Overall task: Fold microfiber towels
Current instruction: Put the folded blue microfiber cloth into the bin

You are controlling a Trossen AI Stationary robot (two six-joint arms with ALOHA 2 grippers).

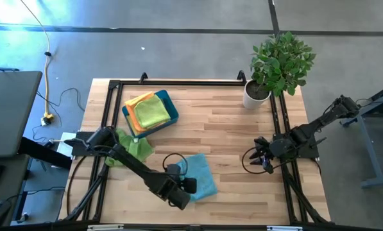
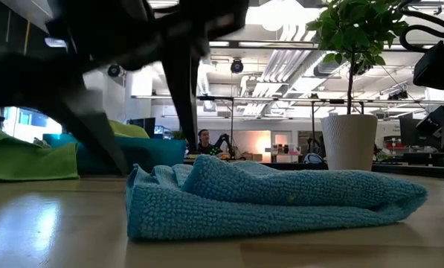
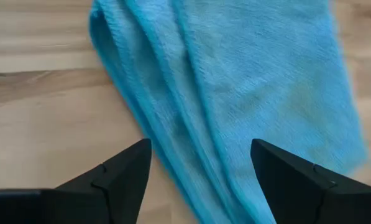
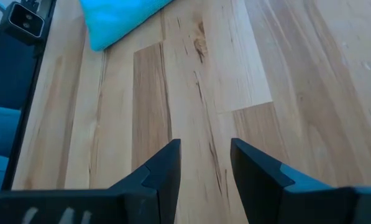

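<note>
A light blue microfiber towel lies rumpled in loose folds on the wooden table, near its front edge. My left gripper is open and points steeply down just above the towel's near left edge, one finger on either side of a folded ridge; no touch shows. A lime green towel lies on the table at the left. Yellow, orange and green towels are stacked in the teal tray. My right gripper waits open over bare wood at the right side.
A potted plant in a white pot stands at the far right corner. A black frame runs along the table's far and side edges. Bare wood lies between the blue towel and my right gripper.
</note>
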